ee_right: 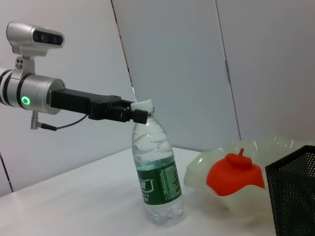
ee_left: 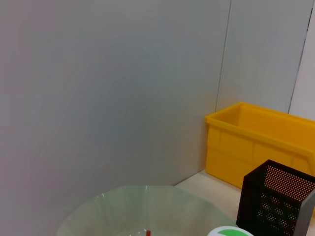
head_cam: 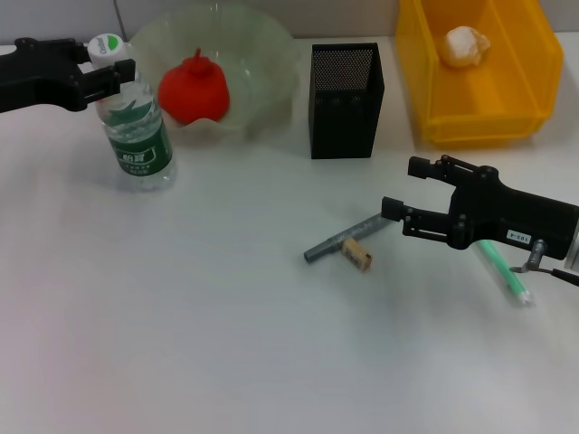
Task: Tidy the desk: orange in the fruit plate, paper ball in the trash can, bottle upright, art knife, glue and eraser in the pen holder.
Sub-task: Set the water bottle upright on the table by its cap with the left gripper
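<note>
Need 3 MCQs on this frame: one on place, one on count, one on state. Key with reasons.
1. Where is the paper ball?
A. in the trash can
B. in the fruit plate
C. on the desk

2. How many items lie loose on the desk?
A. one
B. three
C. five

3. The bottle is:
A. lying down
B. upright
C. in the pen holder

Key:
1 A, the white wad sits inside the yellow bin.
2 B: grey stick, eraser, green stick.
3 B, it stands with the left gripper at its cap.

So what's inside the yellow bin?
Just the paper ball, lying on the floor of the trash can toward its back. The front wall hides only a thin strip of floor.
</note>
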